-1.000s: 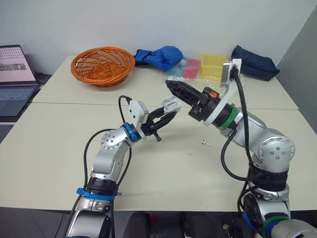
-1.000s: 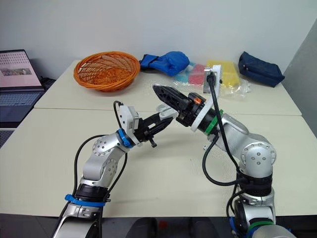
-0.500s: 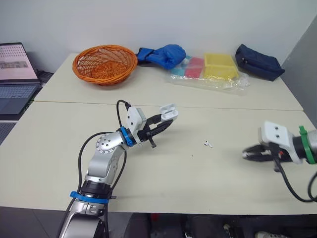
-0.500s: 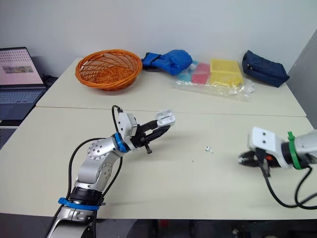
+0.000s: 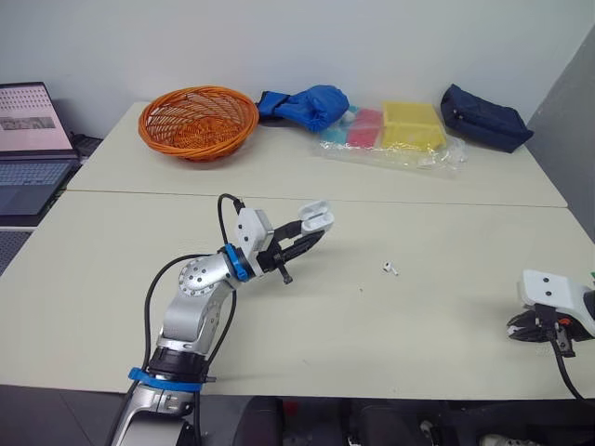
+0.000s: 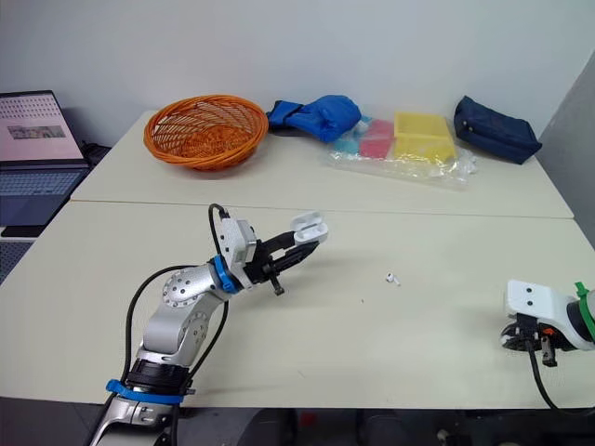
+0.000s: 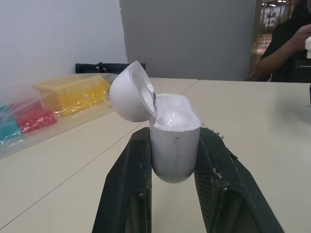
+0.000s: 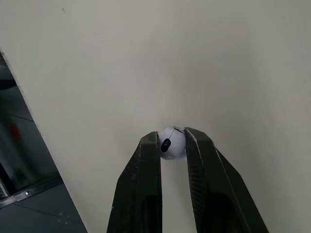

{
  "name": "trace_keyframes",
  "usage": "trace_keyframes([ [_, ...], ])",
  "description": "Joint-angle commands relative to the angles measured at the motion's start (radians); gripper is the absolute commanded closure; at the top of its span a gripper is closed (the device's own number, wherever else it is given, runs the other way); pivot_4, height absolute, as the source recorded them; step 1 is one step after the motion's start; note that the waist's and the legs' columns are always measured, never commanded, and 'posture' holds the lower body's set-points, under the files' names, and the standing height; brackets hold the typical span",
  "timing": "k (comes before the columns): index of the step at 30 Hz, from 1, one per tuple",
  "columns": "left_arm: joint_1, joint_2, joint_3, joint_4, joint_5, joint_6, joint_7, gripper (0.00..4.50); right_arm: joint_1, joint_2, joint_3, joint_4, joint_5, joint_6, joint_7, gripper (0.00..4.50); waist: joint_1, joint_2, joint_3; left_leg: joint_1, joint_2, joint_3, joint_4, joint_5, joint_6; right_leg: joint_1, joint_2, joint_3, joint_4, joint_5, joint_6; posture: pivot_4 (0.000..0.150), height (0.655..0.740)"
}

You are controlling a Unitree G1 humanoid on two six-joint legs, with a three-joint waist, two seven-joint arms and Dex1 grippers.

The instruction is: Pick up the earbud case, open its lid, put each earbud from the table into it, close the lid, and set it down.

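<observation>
My left gripper (image 5: 302, 236) is shut on the white earbud case (image 7: 171, 135), held above the table's middle with its lid (image 7: 131, 92) swung open. The case (image 5: 314, 219) shows at the fingertips in the head views. One white earbud (image 5: 390, 269) lies on the table to the right of the case. My right gripper (image 8: 172, 141) is down at the table's front right corner, shut on a second white earbud (image 8: 171, 142) close to the table edge. In the head views that right gripper (image 5: 522, 327) sits low near the front edge.
An orange wicker basket (image 5: 197, 121) stands at the back left, with a blue cloth bundle (image 5: 305, 103), yellow and red packets in plastic (image 5: 400, 130) and a dark blue pouch (image 5: 483, 116) along the back. A laptop (image 5: 33, 130) sits far left. A person (image 7: 286, 43) stands beyond the table.
My right arm has swung away from the case, down to the table's front right corner, and its gripper now pinches an earbud. The left gripper keeps holding the open case.
</observation>
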Motion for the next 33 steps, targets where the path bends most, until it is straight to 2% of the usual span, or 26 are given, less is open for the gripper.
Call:
trace_keyframes([
  [1, 0.008, 0.008, 0.004, -0.064, -0.013, 0.010, 0.012, 3.70, 0.002, 0.015, -0.006, -0.005, -0.028, 0.038, -0.014, 4.14, 0.000, 0.000, 0.000, 0.000, 0.000, 0.000, 0.000, 0.000, 0.000, 0.000, 0.000, 0.000, 0.000, 0.000, 0.000, 0.150, 0.7400],
  [3, 0.013, 0.009, 0.004, -0.076, -0.014, 0.019, 0.016, 3.70, 0.003, 0.028, 0.003, -0.002, -0.047, 0.040, -0.019, 4.14, 0.000, 0.000, 0.000, 0.000, 0.000, 0.000, 0.000, 0.000, 0.000, 0.000, 0.000, 0.000, 0.000, 0.000, 0.000, 0.150, 0.7400],
  [4, 0.015, 0.009, 0.004, -0.079, -0.015, 0.023, 0.017, 3.70, 0.000, 0.036, 0.006, 0.000, -0.054, 0.040, -0.021, 3.43, 0.000, 0.000, 0.000, 0.000, 0.000, 0.000, 0.000, 0.000, 0.000, 0.000, 0.000, 0.000, 0.000, 0.000, 0.000, 0.150, 0.7400],
  [6, 0.021, 0.013, 0.005, -0.091, -0.017, 0.031, 0.018, 3.70, -0.011, 0.057, 0.007, -0.002, -0.061, 0.065, -0.034, 2.85, 0.000, 0.000, 0.000, 0.000, 0.000, 0.000, 0.000, 0.000, 0.000, 0.000, 0.000, 0.000, 0.000, 0.000, 0.000, 0.150, 0.7400],
  [12, 0.027, 0.023, 0.004, -0.107, -0.024, 0.049, 0.020, 3.70, -0.036, 0.085, 0.001, 0.006, -0.056, 0.092, -0.018, 0.67, 0.001, 0.000, 0.000, 0.001, 0.000, 0.000, 0.001, 0.000, 0.000, 0.001, 0.000, 0.000, 0.001, 0.001, 0.001, 0.150, 0.7400],
  [16, 0.034, 0.020, 0.001, -0.111, -0.024, 0.052, 0.021, 3.70, -0.039, 0.036, -0.026, 0.021, -0.061, 0.006, 0.057, 0.67, 0.002, 0.001, 0.000, 0.001, 0.000, 0.001, 0.001, 0.000, 0.000, 0.001, 0.000, 0.001, 0.001, 0.001, 0.001, 0.150, 0.7400],
  [22, 0.039, 0.011, -0.004, -0.111, -0.024, 0.051, 0.022, 3.70, -0.090, 0.008, -0.009, 0.090, -0.135, -0.414, 0.151, 0.67, 0.001, 0.002, -0.001, 0.003, 0.000, 0.001, 0.001, 0.000, 0.000, 0.001, 0.000, 0.001, 0.001, 0.001, 0.001, 0.150, 0.7400],
  [24, 0.041, 0.011, -0.004, -0.113, -0.024, 0.051, 0.022, 3.70, -0.101, 0.017, -0.007, 0.112, -0.147, -0.485, 0.160, 0.67, 0.001, 0.002, -0.001, 0.003, 0.000, 0.001, 0.001, 0.000, 0.000, 0.001, 0.001, 0.001, 0.002, 0.001, 0.001, 0.150, 0.7400],
  [29, 0.041, 0.009, -0.002, -0.109, -0.023, 0.047, 0.026, 3.70, -0.257, 0.037, 0.142, 0.385, -0.354, -1.191, 0.179, 0.67, -0.001, 0.002, -0.001, 0.004, 0.000, 0.003, 0.001, 0.000, 0.000, 0.002, 0.000, 0.002, 0.001, 0.001, 0.001, 0.150, 0.7400],
  [33, 0.045, 0.011, 0.000, -0.114, -0.024, 0.049, 0.031, 3.70, -0.367, 0.083, 0.237, 0.526, -0.388, -1.382, 0.188, 0.67, -0.001, 0.002, -0.001, 0.006, 0.000, 0.005, 0.001, 0.000, 0.000, 0.003, 0.000, 0.004, 0.002, 0.001, 0.001, 0.150, 0.7400],
])
